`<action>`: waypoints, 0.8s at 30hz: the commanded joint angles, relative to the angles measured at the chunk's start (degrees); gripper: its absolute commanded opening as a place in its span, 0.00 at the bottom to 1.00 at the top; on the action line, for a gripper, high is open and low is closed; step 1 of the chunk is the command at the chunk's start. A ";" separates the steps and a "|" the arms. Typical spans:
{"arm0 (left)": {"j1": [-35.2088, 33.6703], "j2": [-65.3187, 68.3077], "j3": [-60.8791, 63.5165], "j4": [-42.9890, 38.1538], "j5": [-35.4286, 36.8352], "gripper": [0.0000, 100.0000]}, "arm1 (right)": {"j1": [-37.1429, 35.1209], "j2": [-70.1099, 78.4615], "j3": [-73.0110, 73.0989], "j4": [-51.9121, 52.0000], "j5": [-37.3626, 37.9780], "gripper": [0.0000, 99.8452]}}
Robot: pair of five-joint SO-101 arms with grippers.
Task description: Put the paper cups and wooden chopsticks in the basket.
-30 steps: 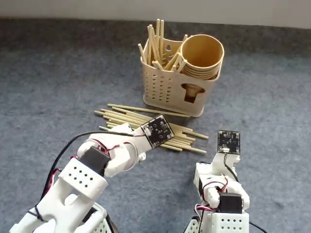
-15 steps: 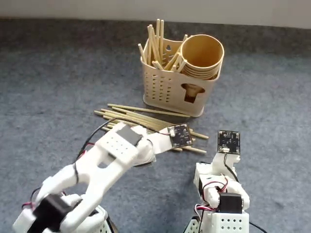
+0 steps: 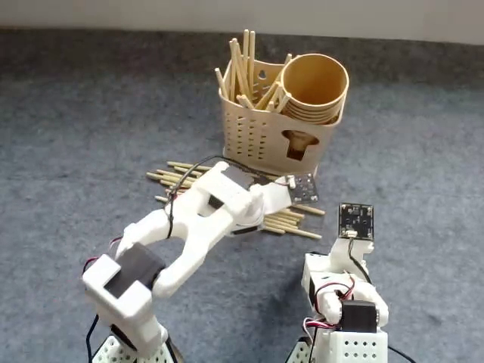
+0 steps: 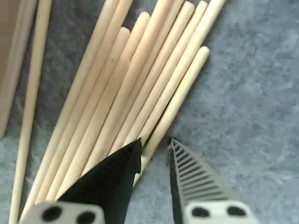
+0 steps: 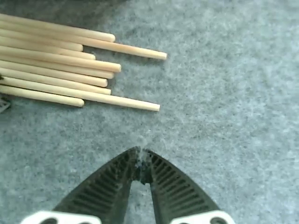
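We see a grey carpet (image 3: 68, 121) with a short, mottled nap across nearly all of the high view. A narrow pale strip of wall (image 3: 113, 13) runs along the top edge of that frame. The light is soft and even, and the shadows on the carpet are faint.

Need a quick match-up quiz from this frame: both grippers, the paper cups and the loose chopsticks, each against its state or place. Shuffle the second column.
Column 1
1. left gripper
2. right gripper
3. paper cups
4. loose chopsticks

Column 2
A. shut, above bare carpet
B. stacked inside the basket
C. lying flat in front of the basket
D. part open, astride one chopstick

Pairs: 1-D, 2-A, 3-B, 4-C
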 commanded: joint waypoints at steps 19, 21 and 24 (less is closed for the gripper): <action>-3.03 15.52 -20.18 13.01 -3.34 0.03 | 0.57 -0.84 8.04 0.48 0.00 0.00; -2.95 15.52 -20.18 13.98 -3.34 0.03 | 0.57 -0.84 8.04 0.48 0.00 0.00; -2.95 15.43 -20.09 15.03 -3.25 0.00 | 0.57 -0.84 8.04 0.48 0.00 0.00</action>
